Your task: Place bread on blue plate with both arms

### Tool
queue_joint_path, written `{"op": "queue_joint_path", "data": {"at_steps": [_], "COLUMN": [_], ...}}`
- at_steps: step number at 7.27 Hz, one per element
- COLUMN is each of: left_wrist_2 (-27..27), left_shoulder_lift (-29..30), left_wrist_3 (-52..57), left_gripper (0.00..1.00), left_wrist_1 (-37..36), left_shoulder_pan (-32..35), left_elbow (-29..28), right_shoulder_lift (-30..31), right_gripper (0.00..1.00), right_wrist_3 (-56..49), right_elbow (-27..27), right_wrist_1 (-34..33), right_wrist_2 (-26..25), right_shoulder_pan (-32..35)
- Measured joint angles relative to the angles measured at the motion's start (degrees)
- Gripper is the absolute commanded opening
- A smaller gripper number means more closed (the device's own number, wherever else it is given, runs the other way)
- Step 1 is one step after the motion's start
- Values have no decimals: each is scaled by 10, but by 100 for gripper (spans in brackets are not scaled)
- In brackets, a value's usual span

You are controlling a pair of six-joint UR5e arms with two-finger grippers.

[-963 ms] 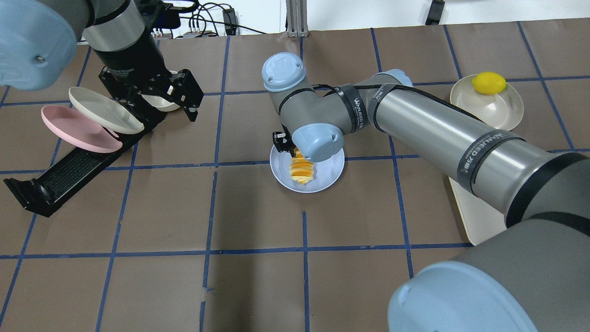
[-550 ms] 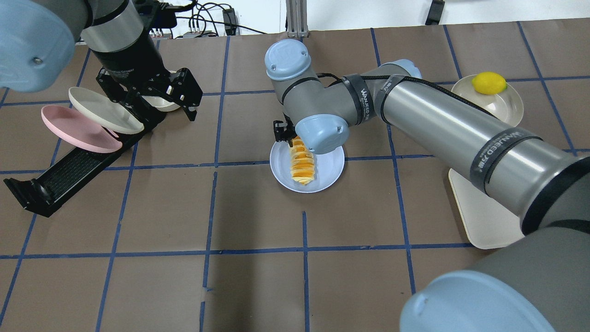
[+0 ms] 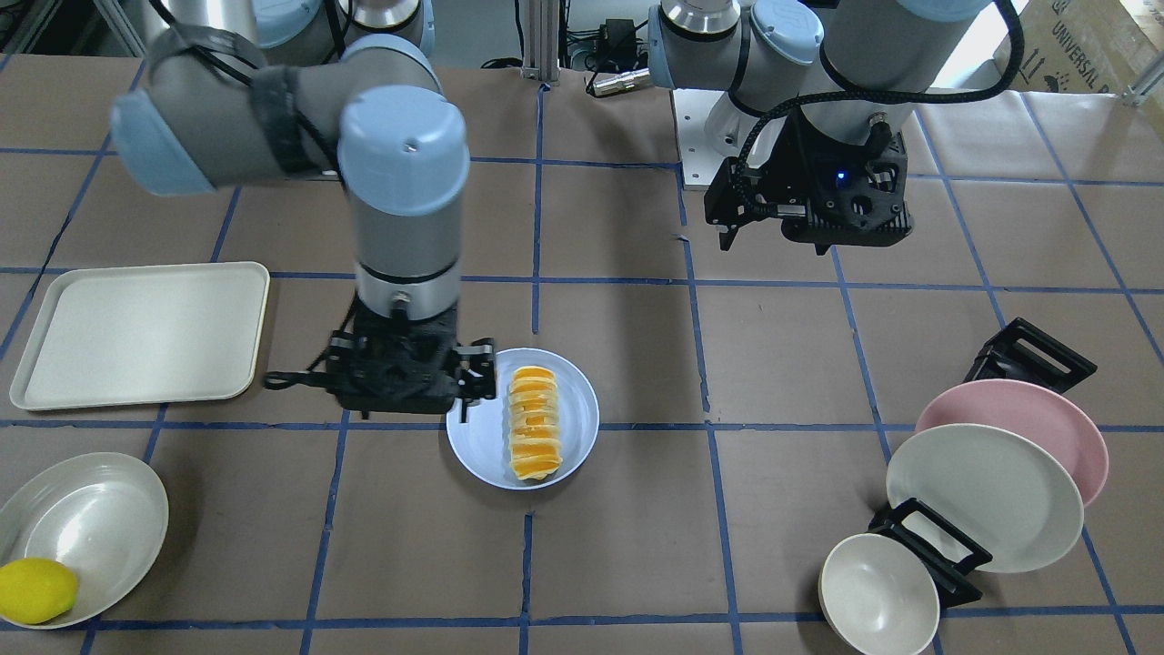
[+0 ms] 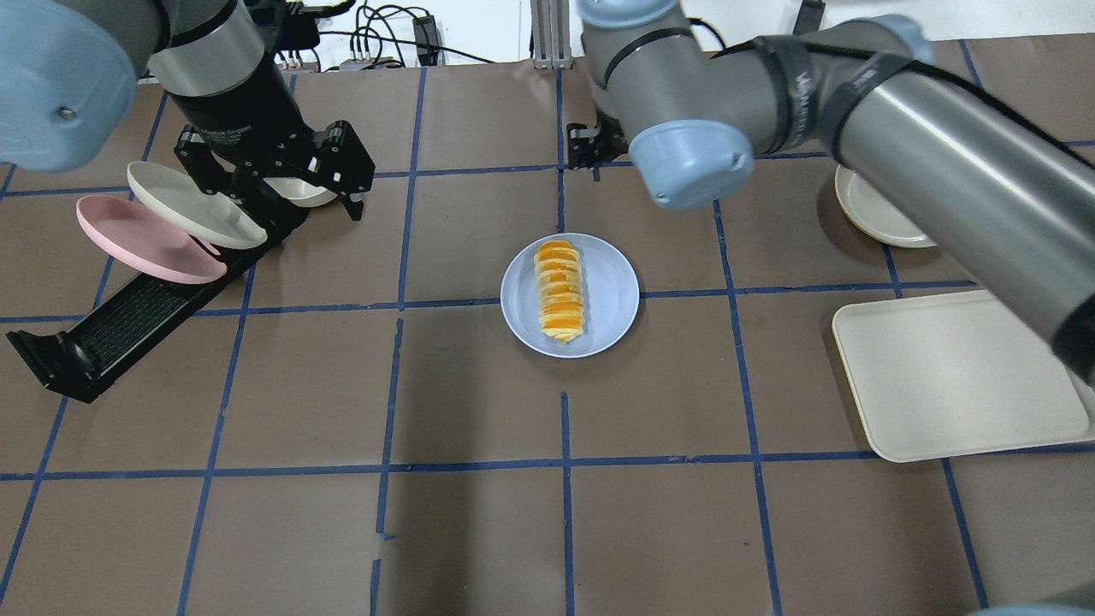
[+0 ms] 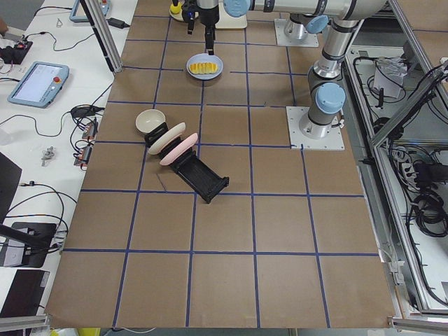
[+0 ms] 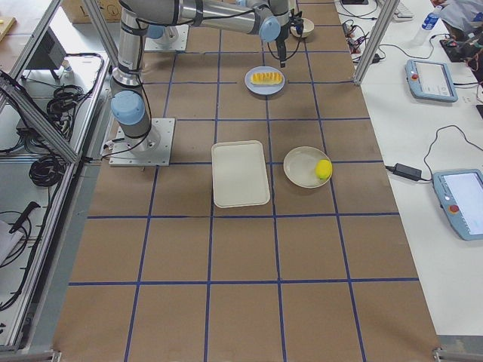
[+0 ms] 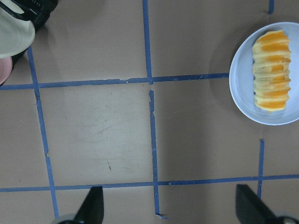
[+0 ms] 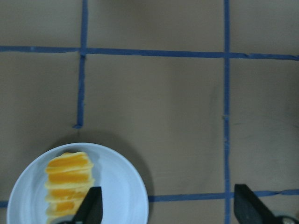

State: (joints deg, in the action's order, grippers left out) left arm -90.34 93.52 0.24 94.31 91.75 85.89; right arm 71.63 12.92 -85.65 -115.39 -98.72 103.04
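Right tool (image 3: 386,382) withdrew, uncovering whole bread (image 4: 560,291) on blue plate (image 4: 614,295).

Bread (image 4: 560,293) is striped golden-orange and cream, on a plain pale blue plate (image 4: 612,295). Table (image 4: 479,402) is brown with a blue line grid. Off to the sides of the blue plate: pink plate (image 4: 128,241), cream plate (image 4: 184,201), black rack (image 4: 128,325), bright yellow lemon (image 3: 35,589), cream tray (image 4: 949,376).

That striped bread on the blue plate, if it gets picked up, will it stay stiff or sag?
The bread looks split into many segments, so it may flex at the seams when lifted from one spot. Its long rounded shape suggests it could roll sideways if pushed across the blue plate. The plate's shallow rim might stop it.
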Motion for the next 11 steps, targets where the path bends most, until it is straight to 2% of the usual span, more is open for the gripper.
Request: {"op": "queue_joint_path", "data": {"at_steps": [3, 4, 6, 9, 11], "left_wrist_2": [0, 0, 0, 2, 2], "left_shoulder_lift": [3, 3, 3, 3, 3], "left_wrist_3": [2, 5, 7, 8, 8], "left_gripper": [100, 100, 100, 100, 100], "left_wrist_1": [0, -5, -19, -21, -21], "left_shoulder_pan": [0, 0, 0, 0, 0], "left_elbow": [-1, 1, 2, 2, 1], "right_shoulder_lift": [95, 117, 138, 188, 202], "right_gripper": [98, 99, 99, 97, 97], "right_wrist_3": [-15, -37, -113, -116, -111], "right_elbow": [-1, -5, -8, -6, -5], "right_wrist_1": [71, 79, 67, 232, 291], "right_wrist_2": [-7, -6, 28, 56, 74], "right_shoulder_pan": [-98, -111, -136, -139, -140]}}
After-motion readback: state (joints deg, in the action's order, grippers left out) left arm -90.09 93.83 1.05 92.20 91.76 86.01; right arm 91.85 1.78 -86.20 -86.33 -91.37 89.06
